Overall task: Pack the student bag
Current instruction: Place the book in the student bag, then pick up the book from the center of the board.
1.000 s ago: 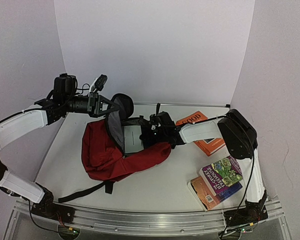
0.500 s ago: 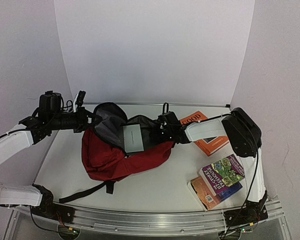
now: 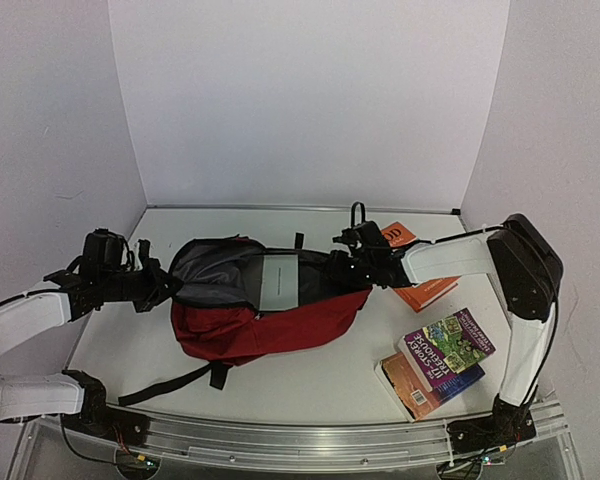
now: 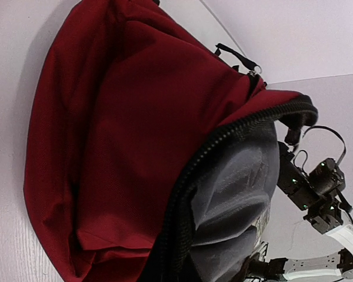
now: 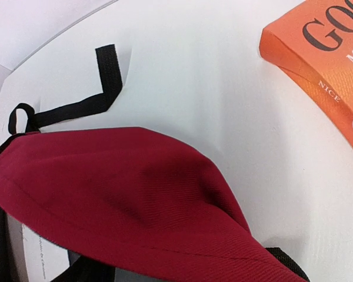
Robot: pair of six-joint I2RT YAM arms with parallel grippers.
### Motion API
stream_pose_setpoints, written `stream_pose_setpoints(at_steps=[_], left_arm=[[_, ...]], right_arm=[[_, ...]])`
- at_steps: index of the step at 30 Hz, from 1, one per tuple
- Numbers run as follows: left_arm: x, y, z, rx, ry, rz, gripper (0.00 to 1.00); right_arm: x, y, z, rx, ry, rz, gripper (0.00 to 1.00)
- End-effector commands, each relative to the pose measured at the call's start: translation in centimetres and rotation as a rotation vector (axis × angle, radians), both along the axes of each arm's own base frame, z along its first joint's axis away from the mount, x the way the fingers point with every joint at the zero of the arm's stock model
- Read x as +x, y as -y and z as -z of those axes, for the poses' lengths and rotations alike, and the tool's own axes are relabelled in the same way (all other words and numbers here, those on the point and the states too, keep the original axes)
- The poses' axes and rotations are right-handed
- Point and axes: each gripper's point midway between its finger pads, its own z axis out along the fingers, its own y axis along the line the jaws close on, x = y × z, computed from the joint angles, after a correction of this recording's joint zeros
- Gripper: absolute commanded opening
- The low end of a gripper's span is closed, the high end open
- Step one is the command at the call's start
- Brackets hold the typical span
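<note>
The student bag (image 3: 270, 325) lies on its side mid-table, dark red, its mouth open and showing grey lining (image 4: 241, 194). A flat grey book (image 3: 280, 282) lies inside the opening. My left gripper (image 3: 168, 288) is low at the bag's left end, shut on the zipped rim; in the left wrist view the fabric hides its fingers. My right gripper (image 3: 352, 265) sits at the bag's right end, inside the mouth, behind the red cloth (image 5: 135, 200). Its fingers show in the top view.
An orange book (image 3: 420, 290) lies right of the bag, close behind my right arm. Two more books (image 3: 440, 360) are stacked at the front right. A black strap (image 3: 170, 385) trails from the bag toward the front left. White walls close three sides.
My left arm has come down and leftward, laying the raised bag flap flat. My right gripper has drawn back to the right, still in the bag's mouth, leaving the grey book inside.
</note>
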Motion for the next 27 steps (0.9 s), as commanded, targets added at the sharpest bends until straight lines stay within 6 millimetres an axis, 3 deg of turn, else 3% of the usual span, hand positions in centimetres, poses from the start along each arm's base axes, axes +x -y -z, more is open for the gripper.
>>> stream_pose_setpoints(at_steps=[1, 7, 11, 14, 20, 24, 27], left_arm=[[2.7, -0.4, 0.5, 0.011, 0.035, -0.007, 0.0], [6.9, -1.1, 2.4, -0.037, 0.046, 0.015, 0.0], [9.3, -0.3, 2.8, -0.049, 0.063, 0.09, 0.0], [10.6, 0.2, 2.5, -0.053, 0.085, 0.129, 0.0], [12.2, -0.2, 1.0, -0.028, 0.116, 0.138, 0.02], [11.2, -0.5, -0.6, -0.016, 0.134, 0.138, 0.2], [9.8, -1.2, -1.8, 0.016, 0.147, 0.114, 0.38]], right_arm=[[-0.3, 0.5, -4.5, 0.032, 0.053, -0.066, 0.67], [-3.2, -0.5, -9.6, 0.104, 0.091, -0.234, 0.93], [-3.9, 2.5, -11.8, 0.074, 0.097, -0.211, 0.98], [-2.9, 6.7, -11.8, 0.057, 0.083, -0.141, 0.98], [-0.8, 15.5, -6.6, -0.002, -0.027, 0.022, 0.98], [-0.1, 21.0, -2.8, -0.032, -0.112, 0.14, 0.98], [0.2, 23.9, -1.5, -0.025, -0.137, 0.206, 0.98]])
